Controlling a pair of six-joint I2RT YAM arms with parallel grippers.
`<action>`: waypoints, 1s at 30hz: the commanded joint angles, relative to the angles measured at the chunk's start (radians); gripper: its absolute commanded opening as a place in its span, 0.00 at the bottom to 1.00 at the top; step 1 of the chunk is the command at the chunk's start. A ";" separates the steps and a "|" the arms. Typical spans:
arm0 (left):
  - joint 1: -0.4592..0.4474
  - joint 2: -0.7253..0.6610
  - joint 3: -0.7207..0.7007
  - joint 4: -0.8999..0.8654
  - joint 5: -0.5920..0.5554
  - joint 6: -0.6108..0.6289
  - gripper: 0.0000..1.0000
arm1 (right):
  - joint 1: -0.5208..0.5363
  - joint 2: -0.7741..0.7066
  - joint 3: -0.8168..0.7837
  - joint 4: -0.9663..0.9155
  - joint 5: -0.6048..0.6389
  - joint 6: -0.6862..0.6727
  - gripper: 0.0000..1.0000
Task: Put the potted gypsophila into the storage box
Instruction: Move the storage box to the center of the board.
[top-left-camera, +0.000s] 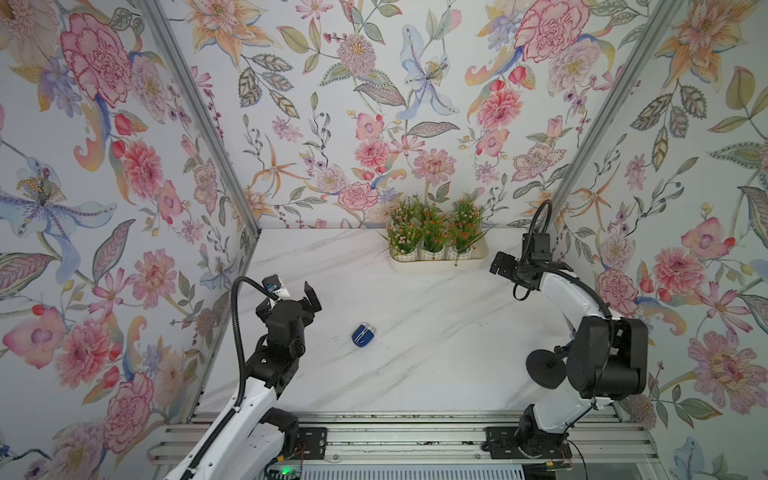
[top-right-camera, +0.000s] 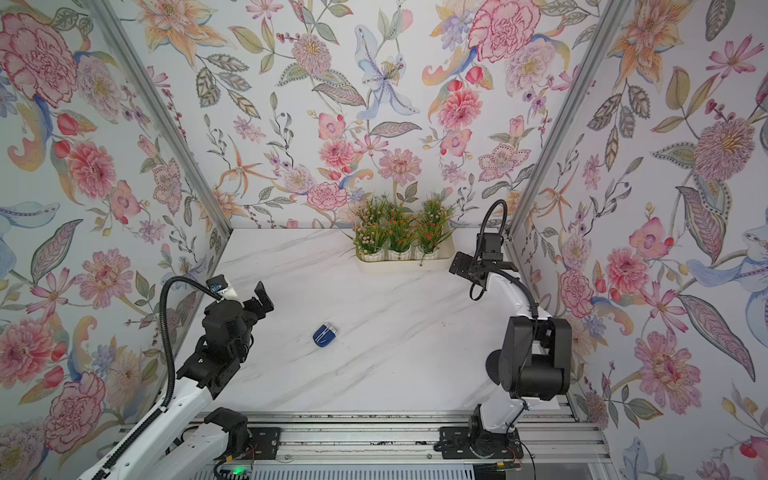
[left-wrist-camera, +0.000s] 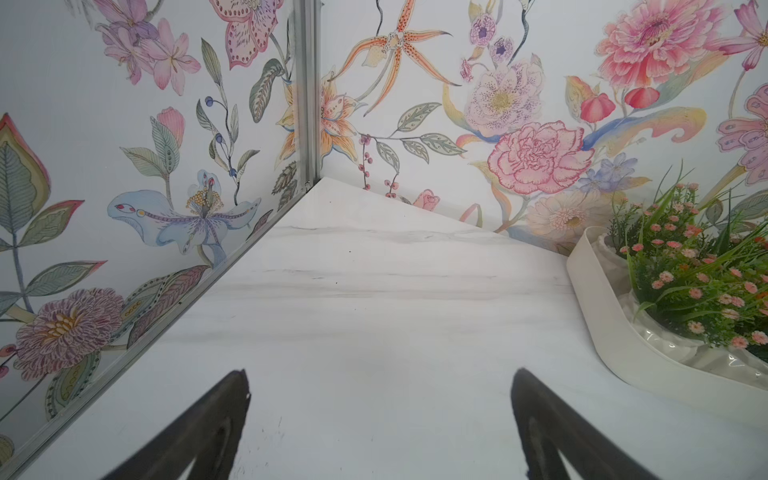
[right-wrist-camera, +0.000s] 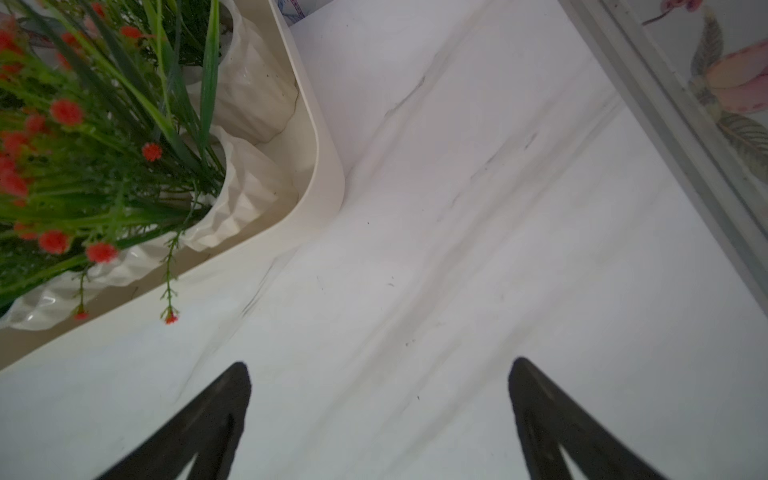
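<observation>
In both top views the potted gypsophila (top-left-camera: 432, 232) (top-right-camera: 401, 230) stand as several white ribbed pots with green sprigs and pink or orange-red flowers. They sit inside the cream-white storage box (top-left-camera: 438, 265) (top-right-camera: 405, 267) at the back of the table. My right gripper (top-left-camera: 528, 268) (right-wrist-camera: 378, 370) hovers just right of the box, open and empty. The right wrist view shows the box corner (right-wrist-camera: 324, 166) and a pot (right-wrist-camera: 245, 195). My left gripper (top-left-camera: 295, 293) (left-wrist-camera: 380, 374) is open and empty near the left wall. Its wrist view catches the box end (left-wrist-camera: 602, 324) and pink blooms (left-wrist-camera: 685, 270).
A small dark-blue and white gadget (top-left-camera: 364, 335) (top-right-camera: 325, 335) lies on the marble tabletop between the arms. Floral walls with metal corner posts (top-left-camera: 199, 112) close the cell on three sides. A rail (top-left-camera: 395, 440) runs along the front edge.
</observation>
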 joint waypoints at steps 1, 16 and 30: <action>0.007 0.020 -0.008 0.011 -0.044 -0.007 1.00 | 0.013 0.130 0.140 -0.036 -0.042 0.057 0.94; 0.009 0.075 -0.025 0.054 -0.151 -0.052 1.00 | 0.053 0.553 0.529 -0.107 0.034 0.105 0.51; 0.010 0.053 -0.046 0.044 -0.144 -0.040 1.00 | 0.152 0.379 0.192 -0.135 0.141 0.035 0.00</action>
